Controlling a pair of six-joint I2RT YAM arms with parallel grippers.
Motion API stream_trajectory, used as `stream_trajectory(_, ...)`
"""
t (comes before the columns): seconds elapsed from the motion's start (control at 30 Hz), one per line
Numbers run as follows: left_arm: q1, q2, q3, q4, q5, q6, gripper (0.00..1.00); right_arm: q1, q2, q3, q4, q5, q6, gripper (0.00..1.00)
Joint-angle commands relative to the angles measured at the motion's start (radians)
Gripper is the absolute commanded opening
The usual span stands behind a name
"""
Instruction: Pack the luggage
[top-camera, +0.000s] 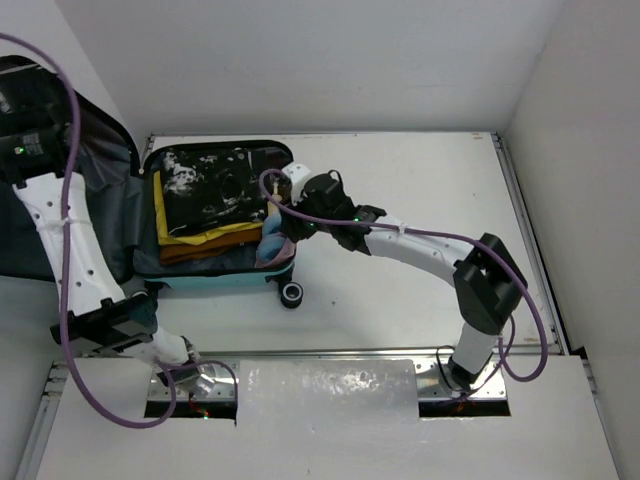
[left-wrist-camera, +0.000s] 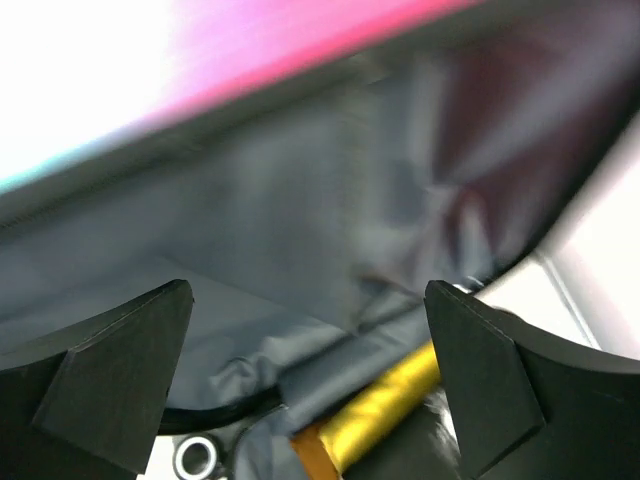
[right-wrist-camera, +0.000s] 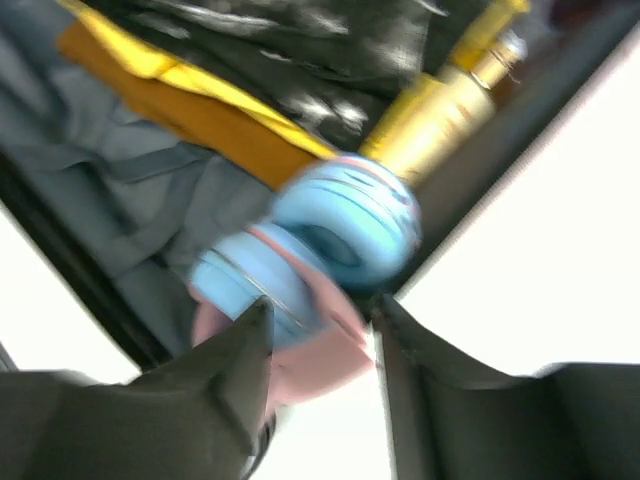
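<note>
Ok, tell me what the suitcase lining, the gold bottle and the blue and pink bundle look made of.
The lining looks like dark grey woven fabric, matte; it creases and sags. The gold bottle has a shiny metallic finish with bright streaks: metal or coated plastic, hard to tell. The blue and pink bundle looks soft and matte in ribbed rolls, probably knit cloth, though blurred.

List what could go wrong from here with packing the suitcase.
1. The blue-and-pink rolled bundle lies right at the rim of the small pink-to-teal hard-shell suitcase, with the right end effector at its pink end; a nudge might tip it onto the table.
2. The open left end effector hovers close to the dark grey fabric lid lining and could snag it.
</note>
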Motion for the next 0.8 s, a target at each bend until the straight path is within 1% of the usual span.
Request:
stream_trajectory(0.0,0.089,-0.094,0.016,0.019,0.115,-0.069,1.0,-0.056,-0.085,-0.078,0.026,0.032,0.081,0.39)
stream_trajectory(0.03,0.089,-0.152,-0.012,0.052,0.113,-0.06,1.0,-0.056,-0.109,-0.108,0.058,0.034,0.09,0.38)
stream_trajectory(0.07,0.089,-0.177,-0.065,0.082,0.131,-0.046,1.0,-0.058,-0.111,-0.128,0.069,0.032,0.106,0.37)
stream_trajectory(0.13,0.089,-0.214,-0.082,0.104,0.158,-0.027,1.0,-0.058,-0.09,-0.108,0.042,-0.018,0.138,0.33)
stream_trajectory(0.17,0.089,-0.22,-0.095,0.101,0.176,-0.024,1.0,-0.056,-0.05,-0.078,-0.002,-0.046,0.153,0.33)
stream_trajectory(0.2,0.089,-0.231,-0.111,0.107,0.185,-0.015,1.0,-0.053,-0.027,-0.059,-0.035,-0.054,0.175,0.34)
stream_trajectory(0.23,0.089,-0.261,-0.136,0.118,0.197,-0.01,1.0,-0.053,-0.013,-0.053,-0.05,-0.057,0.187,0.39)
stream_trajectory(0.27,0.086,-0.278,-0.195,0.151,0.229,0.0,1.0,-0.048,-0.005,-0.083,-0.012,-0.055,0.199,0.44)
stream_trajectory(0.33,0.087,-0.329,-0.269,0.179,0.291,0.007,1.0,-0.047,0.002,-0.137,0.109,-0.107,0.247,0.46)
stream_trajectory(0.37,0.086,-0.34,-0.289,0.196,0.314,0.01,1.0,-0.048,0.013,-0.13,0.121,-0.15,0.262,0.46)
stream_trajectory(0.4,0.087,-0.361,-0.306,0.205,0.332,0.011,1.0,-0.048,0.04,-0.12,0.138,-0.225,0.299,0.45)
stream_trajectory(0.43,0.087,-0.37,-0.335,0.21,0.37,0.013,1.0,-0.047,0.051,-0.116,0.199,-0.269,0.328,0.41)
stream_trajectory(0.47,0.086,-0.378,-0.349,0.222,0.392,0.016,1.0,-0.042,0.067,-0.116,0.229,-0.325,0.389,0.4)
stream_trajectory(0.5,0.087,-0.393,-0.369,0.227,0.42,0.017,1.0,-0.036,0.07,-0.114,0.262,-0.342,0.408,0.38)
stream_trajectory(0.6,0.078,-0.433,-0.403,0.248,0.454,0.02,1.0,0.008,0.096,-0.042,0.273,-0.354,0.425,0.3)
stream_trajectory(0.63,0.073,-0.442,-0.421,0.256,0.46,0.022,1.0,0.045,0.105,0.026,0.225,-0.344,0.414,0.29)
stream_trajectory(0.7,0.058,-0.455,-0.431,0.262,0.46,0.031,1.0,0.088,0.16,0.12,0.157,-0.328,0.371,0.3)
stream_trajectory(0.73,0.056,-0.456,-0.438,0.265,0.464,0.034,1.0,0.125,0.188,0.213,0.12,-0.339,0.37,0.31)
stream_trajectory(0.77,0.053,-0.458,-0.444,0.27,0.469,0.036,1.0,0.139,0.223,0.266,0.1,-0.354,0.368,0.32)
